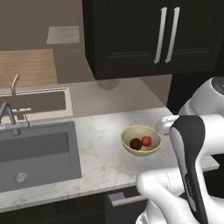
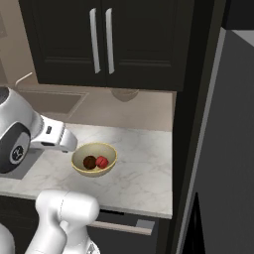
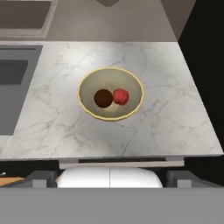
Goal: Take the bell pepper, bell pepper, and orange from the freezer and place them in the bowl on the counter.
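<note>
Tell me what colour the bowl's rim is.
Pale yellow; the bowl shows best in the hand view.

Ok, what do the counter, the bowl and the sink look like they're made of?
Counter: looks like polished stone, white with grey marble veining.
Bowl: smooth pale-yellow rim and olive-tan inside, probably glazed ceramic, though plastic is possible.
Sink: flat, even grey with a matte look, likely brushed metal or composite; the rendering leaves it open.
</note>
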